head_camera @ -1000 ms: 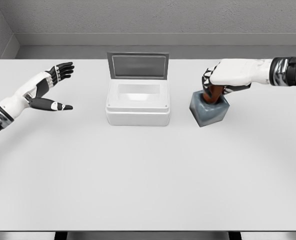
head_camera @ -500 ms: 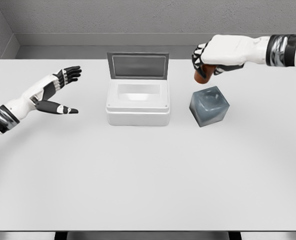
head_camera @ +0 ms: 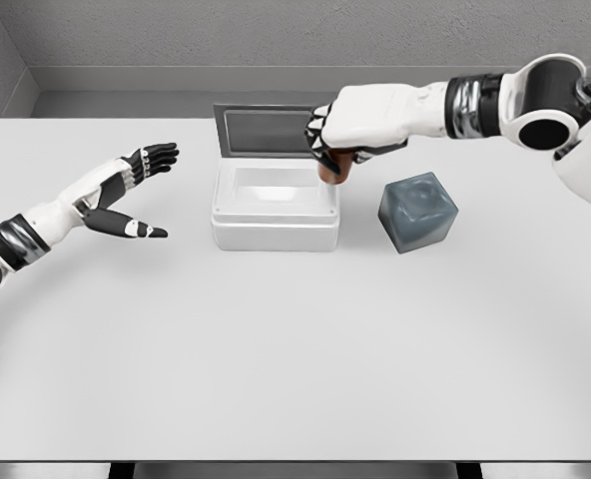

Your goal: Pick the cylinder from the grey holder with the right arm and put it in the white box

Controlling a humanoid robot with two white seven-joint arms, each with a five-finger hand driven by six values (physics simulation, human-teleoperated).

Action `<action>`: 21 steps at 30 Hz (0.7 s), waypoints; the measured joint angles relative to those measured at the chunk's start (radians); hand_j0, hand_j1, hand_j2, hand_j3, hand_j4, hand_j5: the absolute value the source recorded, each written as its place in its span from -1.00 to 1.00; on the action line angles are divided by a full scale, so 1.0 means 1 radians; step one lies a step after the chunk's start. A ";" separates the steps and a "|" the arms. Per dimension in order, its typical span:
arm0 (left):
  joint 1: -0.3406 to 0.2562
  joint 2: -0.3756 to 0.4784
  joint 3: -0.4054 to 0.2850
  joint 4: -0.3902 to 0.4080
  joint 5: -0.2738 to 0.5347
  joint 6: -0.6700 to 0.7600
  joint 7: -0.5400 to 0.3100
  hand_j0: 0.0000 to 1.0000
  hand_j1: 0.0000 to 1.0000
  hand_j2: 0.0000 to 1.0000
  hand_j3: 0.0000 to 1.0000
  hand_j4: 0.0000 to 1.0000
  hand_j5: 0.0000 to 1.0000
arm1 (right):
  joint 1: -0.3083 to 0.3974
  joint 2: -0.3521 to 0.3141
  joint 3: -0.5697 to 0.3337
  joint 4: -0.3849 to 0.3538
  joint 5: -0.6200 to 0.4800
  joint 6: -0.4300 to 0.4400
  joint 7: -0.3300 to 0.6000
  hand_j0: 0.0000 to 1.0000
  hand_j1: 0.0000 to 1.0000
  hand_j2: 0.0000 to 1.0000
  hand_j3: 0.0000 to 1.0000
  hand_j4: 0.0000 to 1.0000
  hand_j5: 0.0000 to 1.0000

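White table is seen; the small brown cylinder is gripped by the right hand, just beside the open white box rim. Only the drop is left.

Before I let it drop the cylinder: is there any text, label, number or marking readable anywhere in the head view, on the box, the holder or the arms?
None: no readable text on the white box, grey holder, cylinder, right hand or left hand.
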 measured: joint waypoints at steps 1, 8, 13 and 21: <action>0.002 0.000 0.000 -0.001 -0.001 0.000 0.000 1.00 1.00 1.00 1.00 1.00 1.00 | 0.000 0.001 0.003 -0.001 0.000 0.000 0.000 -0.46 -0.46 -0.46 -0.46 -0.46 -0.46; 0.002 0.000 -0.001 -0.005 -0.002 0.000 -0.001 1.00 1.00 1.00 1.00 1.00 1.00 | -0.003 0.013 0.021 -0.015 0.000 0.000 0.000 -0.46 -0.46 -0.46 -0.46 -0.46 -0.46; 0.002 0.000 -0.001 -0.007 -0.002 0.000 -0.001 1.00 1.00 1.00 1.00 1.00 1.00 | -0.014 0.023 0.023 0.007 0.002 0.000 0.000 -0.46 -0.46 -0.46 -0.46 -0.46 -0.46; 0.043 0.006 -0.001 -0.010 -0.012 0.000 -0.015 1.00 1.00 1.00 1.00 1.00 1.00 | -0.015 0.045 0.023 0.045 0.004 0.000 0.000 -0.45 -0.45 -0.45 -0.45 -0.45 -0.45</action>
